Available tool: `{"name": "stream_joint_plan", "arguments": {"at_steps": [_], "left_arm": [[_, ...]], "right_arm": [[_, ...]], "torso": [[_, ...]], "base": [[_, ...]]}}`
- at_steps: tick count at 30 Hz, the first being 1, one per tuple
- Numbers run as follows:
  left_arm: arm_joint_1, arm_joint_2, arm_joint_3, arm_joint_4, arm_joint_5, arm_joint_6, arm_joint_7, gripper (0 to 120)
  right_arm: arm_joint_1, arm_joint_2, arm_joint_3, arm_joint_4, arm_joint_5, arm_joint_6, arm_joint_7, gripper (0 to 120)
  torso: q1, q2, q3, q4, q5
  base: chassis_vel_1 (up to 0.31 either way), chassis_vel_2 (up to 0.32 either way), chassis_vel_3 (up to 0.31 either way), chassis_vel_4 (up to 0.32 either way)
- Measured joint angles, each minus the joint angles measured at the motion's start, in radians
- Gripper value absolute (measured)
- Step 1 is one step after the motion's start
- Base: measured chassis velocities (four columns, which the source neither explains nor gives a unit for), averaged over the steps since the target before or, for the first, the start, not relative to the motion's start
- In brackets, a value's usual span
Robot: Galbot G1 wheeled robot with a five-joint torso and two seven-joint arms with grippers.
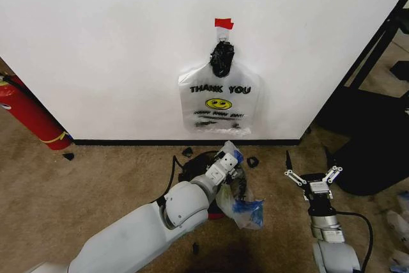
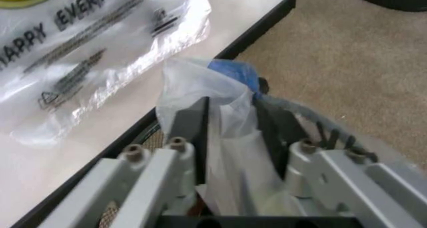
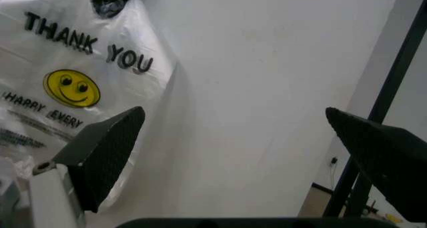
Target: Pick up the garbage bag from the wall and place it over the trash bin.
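Two bags show here: one hangs flat on the wall (image 1: 115, 43) under a red tape piece (image 1: 223, 23), and a second, crumpled one is between the left gripper's fingers. At the far left of the carpet (image 1: 96, 183) a red fire extinguisher (image 1: 29, 116) leans by the black baseboard (image 1: 128, 141), with open floor between it and the left arm. The left gripper sits low near the baseboard, just under the hanging bag (image 1: 219, 103), its fingers (image 2: 190, 123) closing on thin, see-through plastic with blue patches; this bag (image 1: 239, 206) droops over the bin (image 1: 192, 169), whose dark rim peeks out beside the arm. The left wrist view shows the black pads closing around wrinkled film and the mesh beneath. The right gripper (image 1: 313, 176) hovers over bare carpet to the right, jaws spread wide with nothing between them. Its wrist view catches the "THANK YOU" print and yellow smiley. A black frame (image 1: 377, 49) stands at the far right.
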State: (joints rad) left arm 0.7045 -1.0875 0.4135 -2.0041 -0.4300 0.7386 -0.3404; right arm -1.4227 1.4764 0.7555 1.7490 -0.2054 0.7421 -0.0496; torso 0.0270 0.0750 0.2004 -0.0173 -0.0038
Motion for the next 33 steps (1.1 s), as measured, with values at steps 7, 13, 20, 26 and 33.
{"name": "stream_joint_plan", "arguments": {"at_steps": [7,13,20,26,33], "left_arm": [[0.057,-0.005,-0.053,0.017,0.019,-0.001,-0.005,0],[0.144,-0.023,-0.166,0.027,0.017,-0.026,-0.013,0],[0.256,-0.076,-0.295,0.062,0.019,-0.112,0.002,0],[0.340,-0.086,-0.363,0.069,0.038,-0.159,0.020,0],[0.398,-0.082,-0.405,0.071,0.059,-0.203,0.033,0]], "right_arm": [[0.007,-0.010,-0.016,-0.022,0.001,0.008,-0.006,100],[0.024,-0.069,-0.114,-0.093,0.172,-0.039,-0.108,100],[0.054,-0.141,-0.251,-0.119,0.426,-0.186,-0.231,100],[0.098,-0.200,-0.337,-0.104,0.538,-0.346,-0.269,100],[0.176,-0.292,-0.437,-0.094,0.634,-0.554,-0.317,100]], "torso": [[0.000,0.000,0.000,-0.0001,-0.0001],[0.000,0.000,0.000,0.0000,0.0000],[0.000,0.000,0.000,0.0001,-0.0001],[0.000,0.000,0.000,0.0000,0.0000],[0.000,0.000,0.000,0.0002,-0.0001]], "base": [[0.000,0.000,0.000,0.000],[0.000,0.000,0.000,0.000],[0.000,0.000,0.000,0.000],[0.000,0.000,0.000,0.000],[0.000,0.000,0.000,0.000]]}}
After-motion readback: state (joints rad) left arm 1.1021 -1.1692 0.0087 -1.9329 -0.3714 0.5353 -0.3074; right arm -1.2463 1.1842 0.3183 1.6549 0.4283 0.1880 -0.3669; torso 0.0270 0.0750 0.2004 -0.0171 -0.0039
